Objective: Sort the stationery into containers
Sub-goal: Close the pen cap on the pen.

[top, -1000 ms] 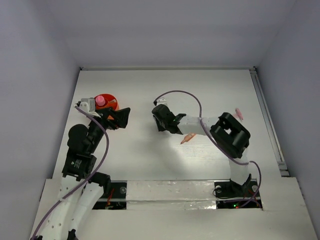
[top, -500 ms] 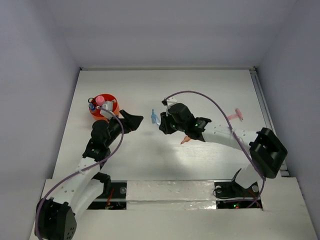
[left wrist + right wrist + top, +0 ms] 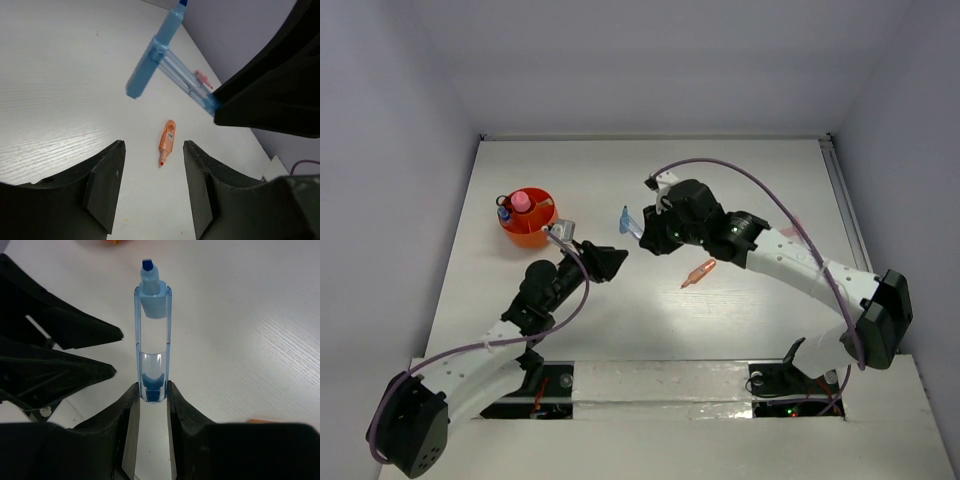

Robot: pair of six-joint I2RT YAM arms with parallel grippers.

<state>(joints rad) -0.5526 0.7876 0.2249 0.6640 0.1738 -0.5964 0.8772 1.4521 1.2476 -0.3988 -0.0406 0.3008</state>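
The right gripper (image 3: 150,389) pinched a translucent light-blue plastic marker (image 3: 152,330), its tail end hidden. The left gripper (image 3: 153,150), spread and empty, hovered near the round orange-red plastic cup (image 3: 523,239).

Light blue marker (image 3: 152,330) in right pincer (image 3: 151,391)

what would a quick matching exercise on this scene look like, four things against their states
Things:
1. light blue marker
2. orange marker
3. orange-red cup
4. left gripper

States:
a. open, holding nothing
b. lying flat on the table
c. clamped in the right gripper
d. has a pink tube in it

Pairs: 1-c; 2-b; 3-d; 4-a
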